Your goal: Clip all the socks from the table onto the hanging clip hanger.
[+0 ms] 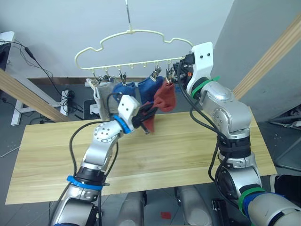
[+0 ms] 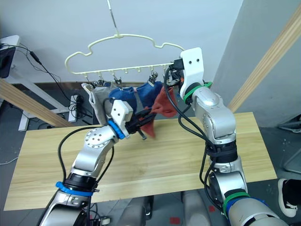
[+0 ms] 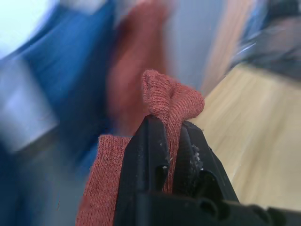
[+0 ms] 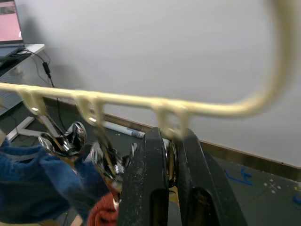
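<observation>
**Feeding the last rust sock into the end clip**

The left hand (image 3: 171,141) is pinching a rust-red sock (image 3: 174,101) above the tabletop (image 1: 188,146). The right hand (image 4: 171,155) is squeezing the end clip (image 4: 170,157) on the clip hanger (image 1: 136,33). Cuff should be going fully between the clip's jaws.

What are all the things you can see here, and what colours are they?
Clip hanger: one, pale yellow, hanging above the table.
Grey sock: at least one, light grey, clipped at the hanger's left.
Blue socks: seemingly two, clipped mid-hanger.
Rust-red sock: one, clipped towards the right.
Second rust-red sock: one, held up below the hanger.
Table: one, light wood.
Wooden poles: two, tan, either side.
Left gripper: black, pinching the second rust-red sock.
Right gripper: black, squeezing a metal clip.
</observation>
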`<state>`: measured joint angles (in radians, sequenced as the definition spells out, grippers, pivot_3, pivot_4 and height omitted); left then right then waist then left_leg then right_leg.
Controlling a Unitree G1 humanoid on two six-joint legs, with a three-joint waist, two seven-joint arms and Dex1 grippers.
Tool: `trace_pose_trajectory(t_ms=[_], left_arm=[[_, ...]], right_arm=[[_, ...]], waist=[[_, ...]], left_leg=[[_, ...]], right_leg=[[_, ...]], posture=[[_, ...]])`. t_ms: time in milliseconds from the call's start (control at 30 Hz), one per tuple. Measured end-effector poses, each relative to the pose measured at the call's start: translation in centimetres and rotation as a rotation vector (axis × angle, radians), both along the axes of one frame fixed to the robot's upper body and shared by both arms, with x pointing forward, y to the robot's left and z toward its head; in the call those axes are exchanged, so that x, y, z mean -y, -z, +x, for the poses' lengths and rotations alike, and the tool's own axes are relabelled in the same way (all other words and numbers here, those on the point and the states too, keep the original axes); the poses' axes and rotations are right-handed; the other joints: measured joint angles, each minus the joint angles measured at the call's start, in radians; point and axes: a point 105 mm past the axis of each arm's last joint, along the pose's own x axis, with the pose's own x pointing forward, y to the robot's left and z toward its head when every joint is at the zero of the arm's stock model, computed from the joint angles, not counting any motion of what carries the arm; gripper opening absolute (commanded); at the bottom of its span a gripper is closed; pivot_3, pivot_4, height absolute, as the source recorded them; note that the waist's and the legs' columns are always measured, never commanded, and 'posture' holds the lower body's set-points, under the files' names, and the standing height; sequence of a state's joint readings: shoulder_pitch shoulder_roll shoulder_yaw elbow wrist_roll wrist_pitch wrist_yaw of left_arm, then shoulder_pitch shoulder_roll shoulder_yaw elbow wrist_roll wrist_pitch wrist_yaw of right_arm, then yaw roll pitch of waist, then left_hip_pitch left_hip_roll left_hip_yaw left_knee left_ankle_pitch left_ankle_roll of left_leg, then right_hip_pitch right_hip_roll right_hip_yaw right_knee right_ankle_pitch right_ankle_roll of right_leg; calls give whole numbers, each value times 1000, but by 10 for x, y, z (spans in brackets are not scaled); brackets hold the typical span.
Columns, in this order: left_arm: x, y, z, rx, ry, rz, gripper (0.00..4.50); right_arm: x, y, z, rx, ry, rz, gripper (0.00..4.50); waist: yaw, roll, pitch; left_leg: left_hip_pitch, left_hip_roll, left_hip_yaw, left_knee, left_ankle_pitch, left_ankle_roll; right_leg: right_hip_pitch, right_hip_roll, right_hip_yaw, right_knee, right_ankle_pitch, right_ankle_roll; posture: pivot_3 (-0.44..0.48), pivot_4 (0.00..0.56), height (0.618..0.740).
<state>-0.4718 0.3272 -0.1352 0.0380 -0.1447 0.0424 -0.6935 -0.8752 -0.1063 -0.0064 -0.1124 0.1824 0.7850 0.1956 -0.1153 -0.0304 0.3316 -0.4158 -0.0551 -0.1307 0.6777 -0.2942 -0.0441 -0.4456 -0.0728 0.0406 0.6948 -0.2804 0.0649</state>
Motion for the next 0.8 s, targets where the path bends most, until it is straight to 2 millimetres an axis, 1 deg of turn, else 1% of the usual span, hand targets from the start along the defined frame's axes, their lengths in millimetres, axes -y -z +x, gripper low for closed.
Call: trace_pose_trajectory(t_ms=[100,200,233,267,400,500,667,800], left_arm=[[20,-14,0,26,44,-51,118],[32,-31,7,88,30,-88,118],[34,-34,10,103,15,-93,118],[35,-34,12,113,2,-94,118],[36,-23,26,117,-86,-83,118],[41,-19,36,116,-127,-93,118],[50,-20,43,113,-128,-99,118],[50,-23,47,117,-131,-101,117]], right_arm=[[1,-1,0,1,2,1,0],[-1,0,0,-1,-3,4,0],[-2,0,0,-2,-5,5,0],[-1,0,0,-3,-5,5,0],[-2,0,-1,-7,-10,10,0],[-3,0,-1,-8,-12,12,0],[-4,-2,-3,-4,-17,14,0],[-4,-2,-4,-7,-17,12,0]], waist=[[0,0,0],[1,0,0],[0,0,0],[0,0,0],[1,0,0],[2,0,0],[1,0,0],[0,0,0]], left_leg=[[0,0,0,1,0,0],[0,0,0,2,2,2],[0,0,1,2,2,3],[0,0,1,2,2,3],[0,-1,1,2,3,3],[0,-2,1,2,3,3],[-1,-2,1,2,3,3],[-1,-2,1,2,3,3]], right_leg=[[0,0,0,2,0,0],[0,1,0,3,1,1],[0,1,0,3,2,1],[0,1,0,3,2,1],[0,1,0,3,3,1],[0,1,0,2,3,1],[0,1,0,1,3,1],[-1,1,0,2,3,1]], posture=[[-116,359,740],[-116,359,740],[-116,359,740],[-116,359,740],[-125,352,740],[-129,350,740],[-134,350,740],[-135,349,740]])
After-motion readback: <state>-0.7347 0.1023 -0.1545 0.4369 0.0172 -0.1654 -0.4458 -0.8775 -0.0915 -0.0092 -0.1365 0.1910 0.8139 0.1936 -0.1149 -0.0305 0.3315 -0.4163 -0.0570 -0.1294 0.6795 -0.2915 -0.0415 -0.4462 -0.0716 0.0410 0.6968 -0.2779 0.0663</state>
